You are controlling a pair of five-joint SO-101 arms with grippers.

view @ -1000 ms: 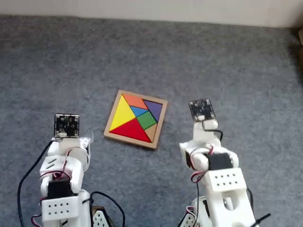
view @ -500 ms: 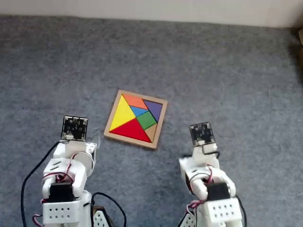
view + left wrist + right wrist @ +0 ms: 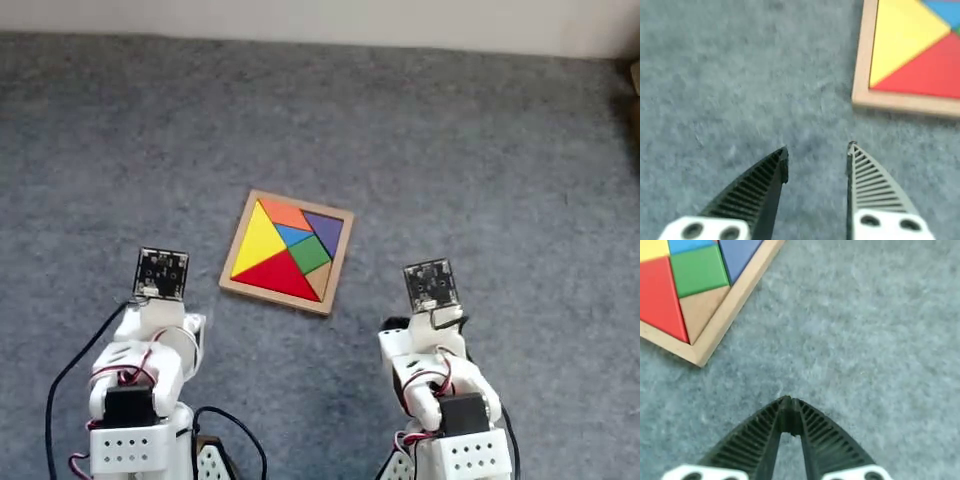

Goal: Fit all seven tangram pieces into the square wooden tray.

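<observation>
Tray: the square wooden tray (image 3: 274,298) is lying flat on the table (image 3: 480,150), turned a little askew, ahead of my two arms and between them.

Pieces: all seven are sitting inside the tray and filling it edge to edge.

Large pieces: the yellow triangle (image 3: 258,240) is lying along the tray's left side. The red triangle (image 3: 275,275) is lying along the near side. The two are touching along one slanted edge.

Small pieces: the orange piece (image 3: 285,213) is sitting at the far edge and the purple piece (image 3: 325,230) in the far-right corner. The blue triangle (image 3: 293,236) is sitting at the middle, touching the green square (image 3: 311,254). The tan triangle (image 3: 320,283) is filling the near-right corner.

Left gripper: my left gripper (image 3: 817,150) is hanging over bare table near the tray's near-left corner and apart from its rim. Its fingers are standing well apart with nothing between them.

Right gripper: my right gripper (image 3: 790,402) is hanging over bare table near the tray's near-right corner. Its fingertips are pressing together and holding nothing.

Table: a grey, carpet-like covering is lying under everything.
</observation>
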